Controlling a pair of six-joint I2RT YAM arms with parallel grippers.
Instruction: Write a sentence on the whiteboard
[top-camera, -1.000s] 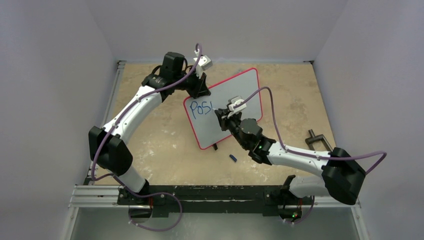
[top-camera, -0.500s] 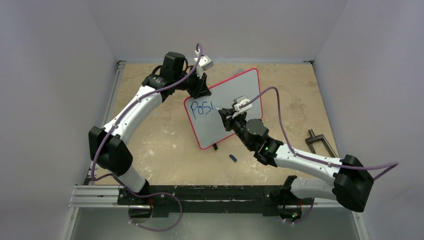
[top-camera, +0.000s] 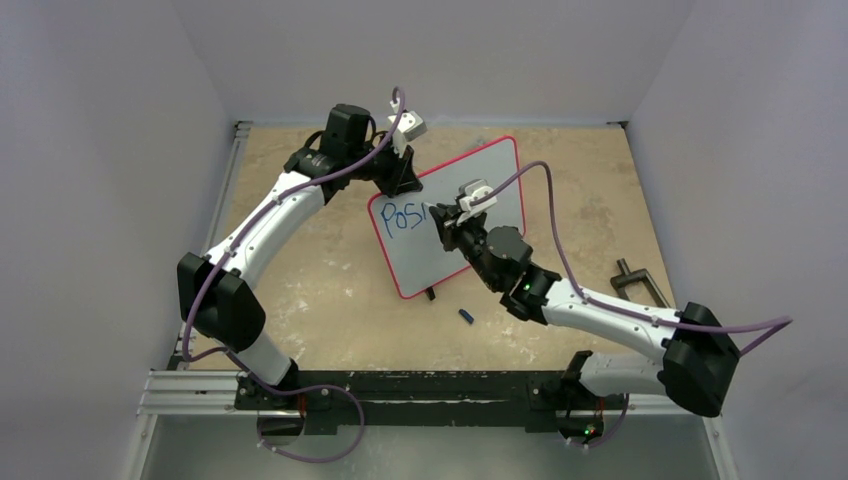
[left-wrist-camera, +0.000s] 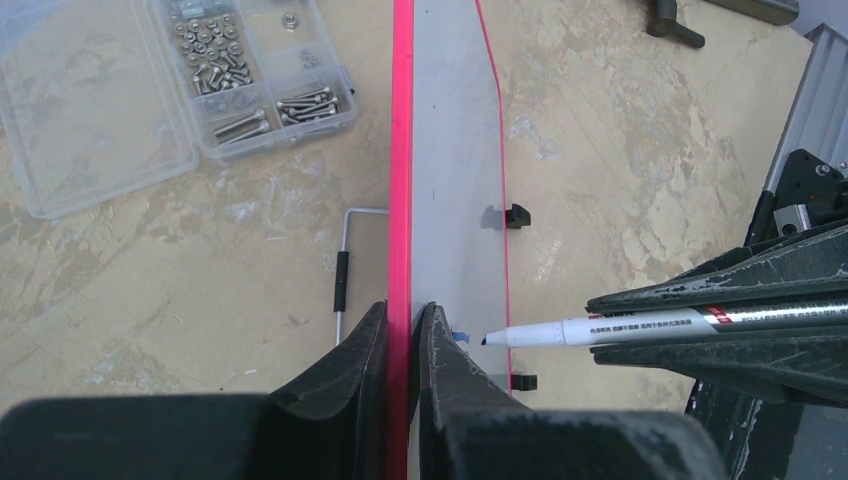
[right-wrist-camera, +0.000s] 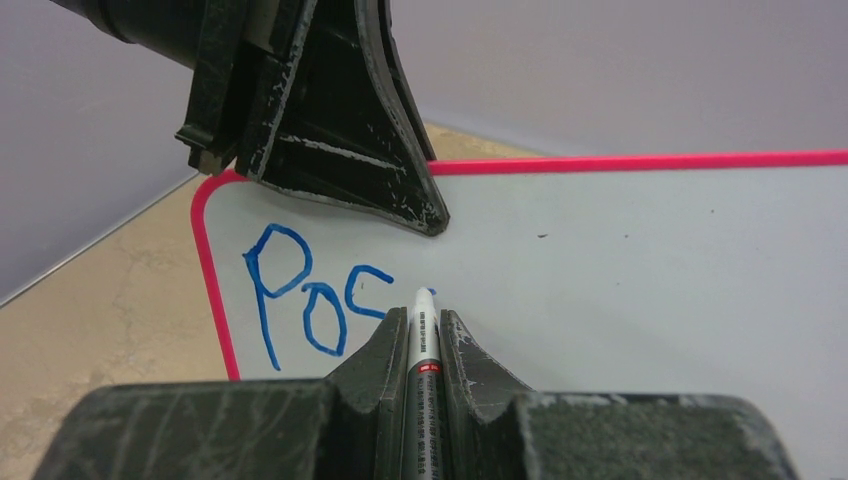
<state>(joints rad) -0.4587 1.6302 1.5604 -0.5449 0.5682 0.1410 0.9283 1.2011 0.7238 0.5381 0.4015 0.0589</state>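
Observation:
The whiteboard (top-camera: 425, 262), white with a thin red frame, stands tilted on the table. Blue letters "POS" (top-camera: 403, 217) and a short stroke are on its left part. My left gripper (top-camera: 405, 180) is shut on the board's top edge; in the left wrist view its jaws (left-wrist-camera: 404, 310) pinch the red frame (left-wrist-camera: 402, 150). My right gripper (top-camera: 437, 217) is shut on a white marker (right-wrist-camera: 423, 340), also seen in the left wrist view (left-wrist-camera: 600, 328). Its tip is at the board face (right-wrist-camera: 650, 260), just right of the letters (right-wrist-camera: 310, 300). I cannot tell if it touches.
A small blue cap (top-camera: 465, 316) lies on the table below the board. A black clamp (top-camera: 640, 283) lies at the right. Behind the board are a clear box of screws (left-wrist-camera: 180, 70) and the board's wire stand leg. An aluminium rail (top-camera: 200, 390) runs along the near edge.
My right gripper with the marker swung a little down and right, then came back up-left to the end of the writing. A short stroke now follows the S. The left arm has not moved.

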